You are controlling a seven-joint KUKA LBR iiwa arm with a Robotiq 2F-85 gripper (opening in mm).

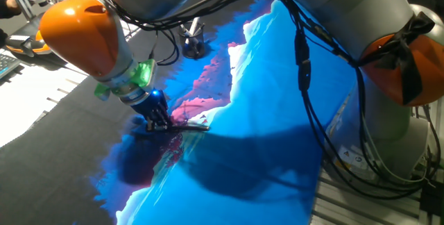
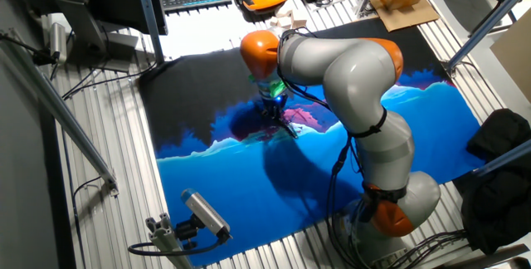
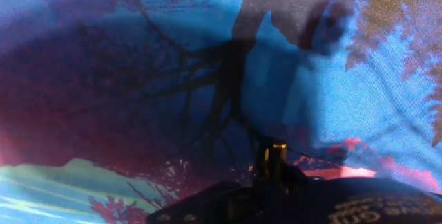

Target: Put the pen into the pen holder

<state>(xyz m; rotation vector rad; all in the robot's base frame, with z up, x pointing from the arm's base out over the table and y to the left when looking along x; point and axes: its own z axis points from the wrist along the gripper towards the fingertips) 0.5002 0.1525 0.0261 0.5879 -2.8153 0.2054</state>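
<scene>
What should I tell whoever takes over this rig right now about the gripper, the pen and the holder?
Gripper: down at the blue printed cloth, fingertips at the pen; whether the jaws are closed on it cannot be told.
Pen: lying flat on the cloth, sticking out sideways from the fingertips.
Pen holder: standing on the dark mat behind, well apart from the gripper.
Done: approach to the pen; grasp not confirmable from the views.
Left: lift, carry to the holder, drop it in.
</scene>
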